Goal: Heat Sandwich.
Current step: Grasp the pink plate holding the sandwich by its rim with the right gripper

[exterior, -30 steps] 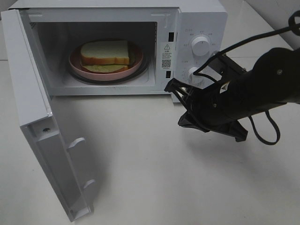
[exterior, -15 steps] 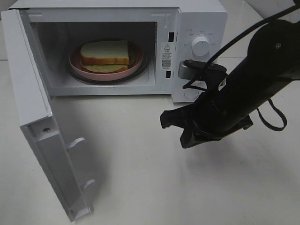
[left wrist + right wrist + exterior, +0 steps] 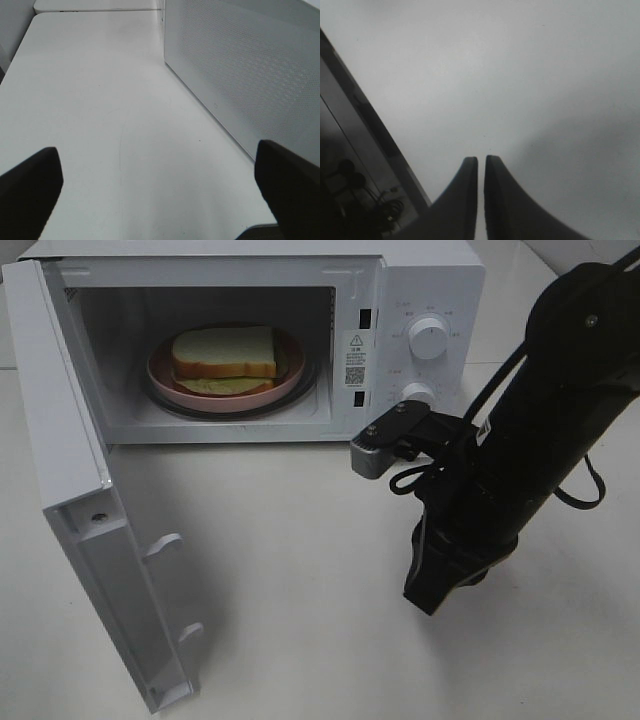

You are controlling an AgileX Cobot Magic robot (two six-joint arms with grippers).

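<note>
White table [image 3: 300, 540] | sandwich [image 3: 225, 352] inside open microwave [image 3: 420, 280] | right claw [image 3: 481, 159] nearly closed

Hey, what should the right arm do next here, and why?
Probably keep the right gripper on the right by the microwave's knobs, turning it to work one: the sandwich already sits on the plate inside, the wide-open door is on the left arm's side, and that gripper holds nothing.

The right arm [image 3: 560, 410] slopes steeply down, its right gripper [image 3: 428, 592] pointing downward, the 2 fingers [image 3: 462, 200] nearly together with only a thin slit between, holding nothing. The left gripper [image 3: 160, 195] has its 2 fingertips [image 3: 30, 190] spread wide, empty.
</note>
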